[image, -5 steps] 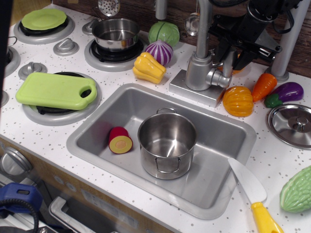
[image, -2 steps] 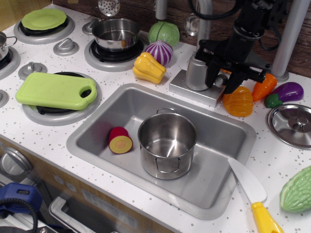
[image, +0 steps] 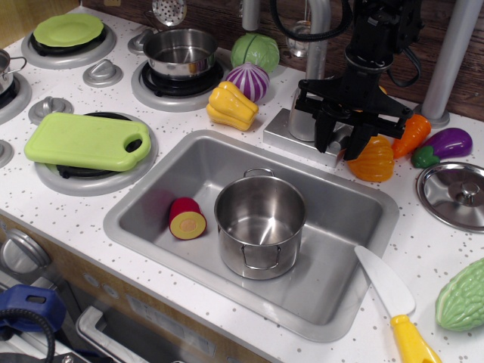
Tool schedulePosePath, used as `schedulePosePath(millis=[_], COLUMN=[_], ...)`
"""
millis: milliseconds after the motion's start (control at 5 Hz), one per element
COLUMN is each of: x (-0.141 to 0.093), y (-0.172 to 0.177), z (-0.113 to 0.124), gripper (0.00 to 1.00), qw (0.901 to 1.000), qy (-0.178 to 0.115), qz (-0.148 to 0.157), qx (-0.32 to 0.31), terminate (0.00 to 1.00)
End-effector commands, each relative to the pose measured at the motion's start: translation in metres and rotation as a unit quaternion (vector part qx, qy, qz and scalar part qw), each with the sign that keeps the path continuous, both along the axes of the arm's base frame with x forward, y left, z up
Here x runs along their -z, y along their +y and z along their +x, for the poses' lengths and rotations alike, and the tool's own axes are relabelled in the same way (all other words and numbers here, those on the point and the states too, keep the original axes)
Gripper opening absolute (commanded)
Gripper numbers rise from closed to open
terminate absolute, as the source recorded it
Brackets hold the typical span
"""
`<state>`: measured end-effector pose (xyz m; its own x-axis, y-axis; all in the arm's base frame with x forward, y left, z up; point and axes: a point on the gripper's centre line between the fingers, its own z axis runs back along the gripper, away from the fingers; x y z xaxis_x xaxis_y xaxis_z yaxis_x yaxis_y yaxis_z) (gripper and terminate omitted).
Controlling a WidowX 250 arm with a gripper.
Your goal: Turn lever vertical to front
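Observation.image is showing you the gripper [image: 342, 144] hanging at the right side of the silver faucet body [image: 301, 113], on the far rim of the sink [image: 151, 181]. Its black fingers [image: 325, 136] are pointing down and standing apart, and nothing is showing clamped between them. The lever [image: 342, 131] is sitting right there, on the faucet's right flank, mostly hidden behind the black fingers; you are seeing only a sliver of silver, so its present angle cannot be read. Judging by the look, it is a short, stiff, smooth metal paddle turning on a fixed stub: light to move, but slippery, so take it across its flat faces near the free end, or push its edge squarely. The arm is coming down from the far top of frame, wrist roughly vertical, a cable looping in front of the spout pipe [image: 317, 30]. The orange pumpkin [image: 370, 159] is lying just right of the fingers, and the steel pot [image: 259, 223] is standing in the sink below.
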<state>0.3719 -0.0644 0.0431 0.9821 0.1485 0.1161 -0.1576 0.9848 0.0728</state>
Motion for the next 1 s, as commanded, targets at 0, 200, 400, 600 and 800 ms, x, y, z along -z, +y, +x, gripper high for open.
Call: schedulePosePath(millis=[0, 200, 400, 600, 800], x=[-0.007, -0.015, -0.028, -0.033, -0.033], y=[0.001, 0.0, -0.004, -0.008, -0.015], z=[0.007, 0.004, -0.008, -0.024, -0.033], gripper=[0.0, 1.0, 1.0, 1.0, 1.0], qw=[0.9998, 0.9997, 0.9994, 0.9989, 0.9981], qy=[-0.018, -0.017, -0.013, -0.008, -0.013], qz=[0.002, 0.015, 0.028, 0.031, 0.035], qx=[0.008, 0.007, -0.016, -0.034, -0.049], terminate=[0.0, 0.0, 0.0, 0.0, 1.0])
